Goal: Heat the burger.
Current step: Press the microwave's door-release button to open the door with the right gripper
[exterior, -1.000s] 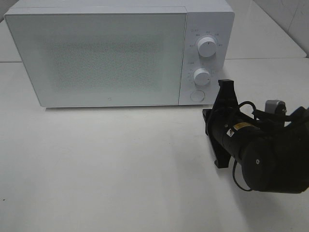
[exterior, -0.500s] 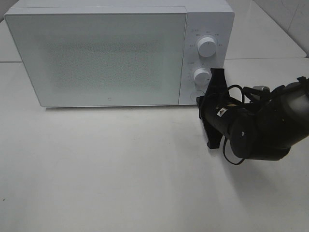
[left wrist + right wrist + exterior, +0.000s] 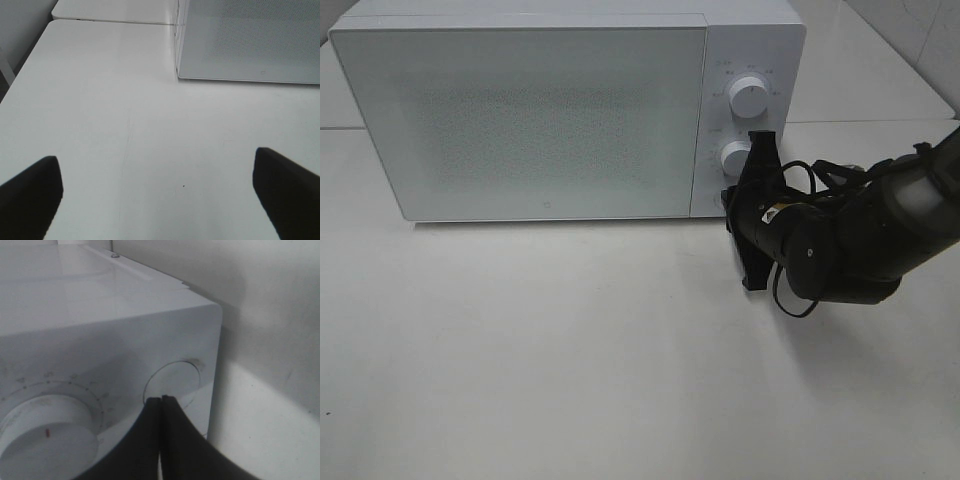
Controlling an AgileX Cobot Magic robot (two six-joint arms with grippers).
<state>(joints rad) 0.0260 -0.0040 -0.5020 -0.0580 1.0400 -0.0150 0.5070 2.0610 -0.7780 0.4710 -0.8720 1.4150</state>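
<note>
From the high camera we see the microwave (image 3: pixel 520 110) closed, with our right gripper (image 3: pixel 732 200) at its control panel. The burger is nowhere in view; we judge it may be inside.

Left wrist: the left gripper (image 3: pixel 157 172) is spread wide and empty, with the table (image 3: pixel 150 125) beneath it.

Right wrist: the clenched tips meet the round button (image 3: pixel 172 382) just ahead, so either opening or starting remains.

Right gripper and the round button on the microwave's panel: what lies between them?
Nothing. In the right wrist view the shut right gripper points its tips at the round button, no object between them; contact cannot be told.
</note>
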